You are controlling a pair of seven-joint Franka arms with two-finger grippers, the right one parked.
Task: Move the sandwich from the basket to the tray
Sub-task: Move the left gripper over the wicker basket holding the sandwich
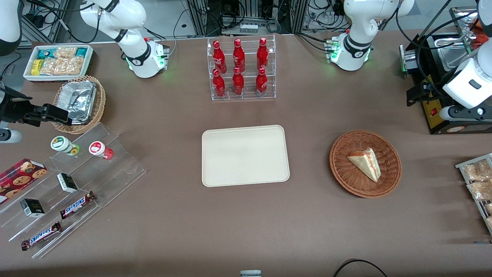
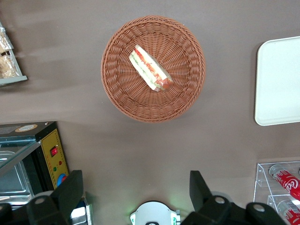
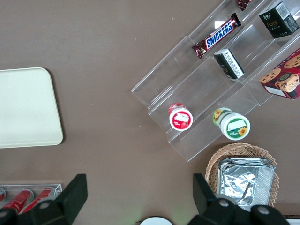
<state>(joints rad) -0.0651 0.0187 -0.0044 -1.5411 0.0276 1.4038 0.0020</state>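
Note:
The sandwich (image 1: 365,163) (image 2: 150,69), a pale bread wedge with red-orange filling on its cut edge, lies in the round reddish-brown wicker basket (image 1: 346,179) (image 2: 122,91). The cream rectangular tray (image 1: 245,156) (image 2: 279,84) sits bare at mid-table, beside the basket toward the parked arm's end. My left gripper (image 1: 417,96) (image 2: 135,187) hangs open high above the table, farther from the front camera than the basket and next to the black appliance. Its fingers (image 2: 70,190) stand wide apart with nothing between them.
A black appliance (image 1: 442,115) (image 2: 47,159) stands close beside the gripper. The working arm's base (image 1: 351,54) (image 2: 154,214) is farther back. A clear rack of red bottles (image 1: 241,69) stands past the tray. A wire rack of snack packets (image 1: 476,181) sits at the table's edge.

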